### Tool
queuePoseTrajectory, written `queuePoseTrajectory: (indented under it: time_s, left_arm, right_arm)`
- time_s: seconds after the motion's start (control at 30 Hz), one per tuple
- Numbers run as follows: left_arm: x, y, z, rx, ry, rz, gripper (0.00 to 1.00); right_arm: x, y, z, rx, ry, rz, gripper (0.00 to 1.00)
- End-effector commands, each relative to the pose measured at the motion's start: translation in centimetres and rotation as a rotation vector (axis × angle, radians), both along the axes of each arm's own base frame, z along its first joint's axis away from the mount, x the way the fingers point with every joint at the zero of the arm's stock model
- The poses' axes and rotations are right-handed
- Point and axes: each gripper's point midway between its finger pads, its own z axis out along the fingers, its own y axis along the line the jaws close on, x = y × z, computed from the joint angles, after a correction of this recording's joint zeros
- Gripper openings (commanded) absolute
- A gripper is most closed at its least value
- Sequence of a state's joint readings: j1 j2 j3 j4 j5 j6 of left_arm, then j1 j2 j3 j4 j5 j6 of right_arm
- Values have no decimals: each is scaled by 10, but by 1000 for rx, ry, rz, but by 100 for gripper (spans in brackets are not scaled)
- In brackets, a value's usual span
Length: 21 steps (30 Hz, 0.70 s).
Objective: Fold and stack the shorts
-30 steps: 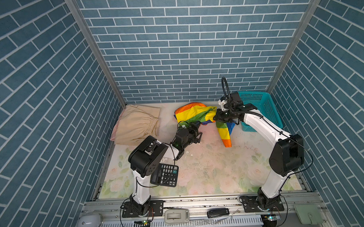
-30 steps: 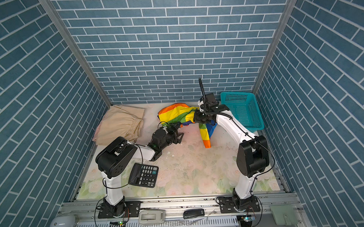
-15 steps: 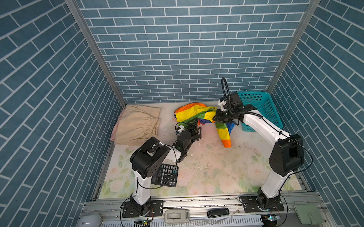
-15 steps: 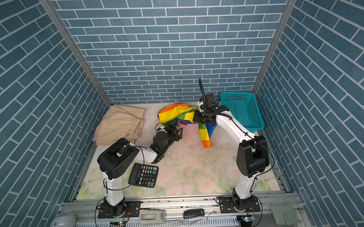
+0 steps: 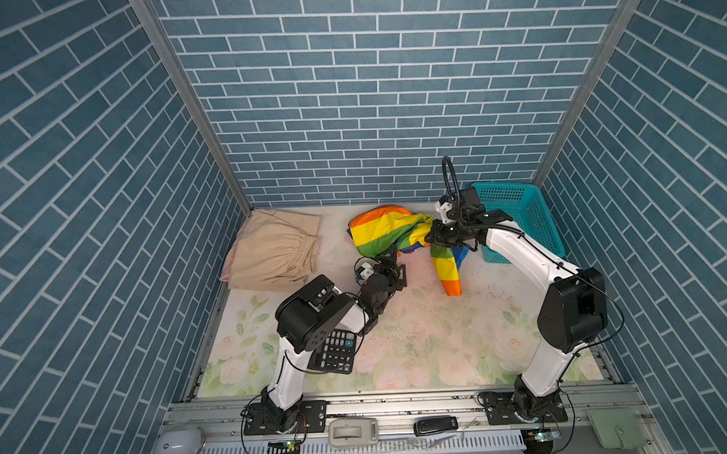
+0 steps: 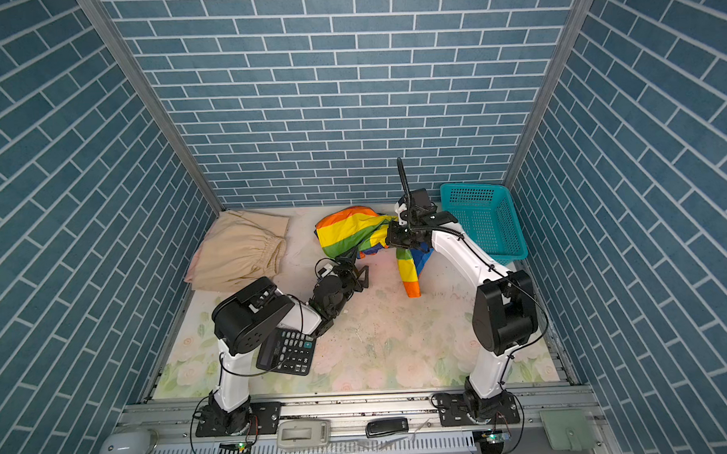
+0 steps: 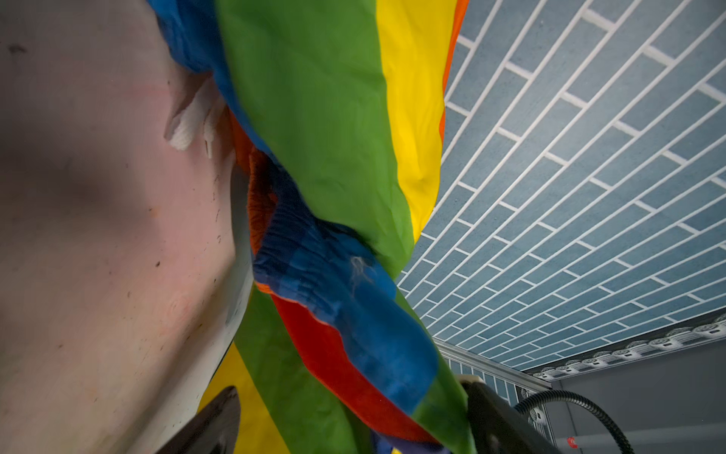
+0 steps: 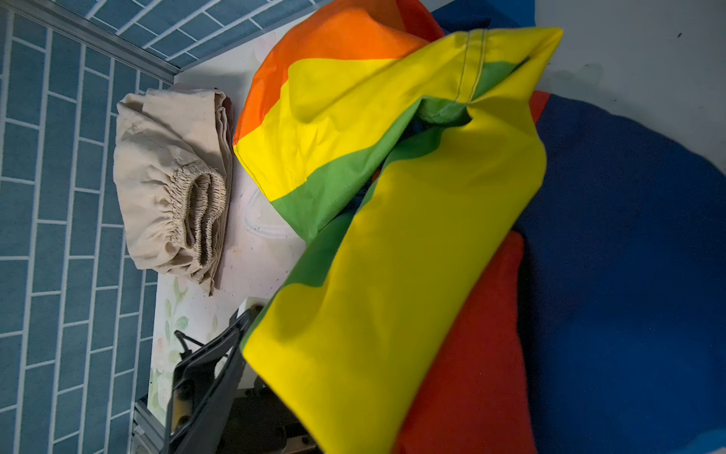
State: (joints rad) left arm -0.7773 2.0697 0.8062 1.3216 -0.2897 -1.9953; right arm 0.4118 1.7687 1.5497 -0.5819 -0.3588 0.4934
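The rainbow-striped shorts (image 5: pixel 385 231) are bunched at the back middle of the table, and one leg (image 5: pixel 447 271) hangs down. My right gripper (image 5: pixel 432 234) is shut on their cloth and holds it off the table; yellow cloth (image 8: pixel 393 275) hides its jaws in the right wrist view. My left gripper (image 5: pixel 392 260) stands open at the shorts' near edge. In the left wrist view the blue waistband (image 7: pixel 314 267) and striped cloth hang between its spread fingers (image 7: pixel 214 424). The beige shorts (image 5: pixel 271 256) lie folded at the back left. A salmon-pink edge (image 5: pixel 227 269) shows under them.
A teal mesh basket (image 5: pixel 523 214) stands at the back right, just behind my right arm. A black calculator (image 5: pixel 335 353) lies under my left arm's elbow near the front left. Brick-patterned walls close in three sides. Small gadgets sit on the front rail (image 5: pixel 401 405).
My left gripper has turned and edged slightly closer to the rainbow shorts' near edge. The right gripper keeps its hold and has barely moved.
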Motion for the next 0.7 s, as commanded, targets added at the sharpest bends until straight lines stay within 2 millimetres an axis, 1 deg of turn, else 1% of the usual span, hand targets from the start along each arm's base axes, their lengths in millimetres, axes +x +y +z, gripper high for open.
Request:
queuePoseTrajectory:
  time_s: [0.0,0.23,0.33,0.5,0.57,0.63,0.67]
  left_arm:
    - [12,0,9,-39,-34,43,90]
    - [32,-3,15,-33,-57,57,79]
    - [36,1,12,-20,-57,66,70]
    - [41,12,6,8,-70,71,38]
    - [41,15,5,31,-79,59,30]
    - [41,18,12,65,-99,32,20]
    - [42,20,18,86,-113,11,8]
  right_arm:
    - [-5,0,17,34,-38,6,0]
    - [-9,-4,12,25,-35,7,0]
    - [-10,-4,13,26,-40,8,0]
    - [-9,-5,19,19,-64,16,0]
    - [-8,-7,21,15,-70,16,0]
    - [-7,-11,22,6,-76,11,0]
    - [-6,-14,22,2,-77,8,0]
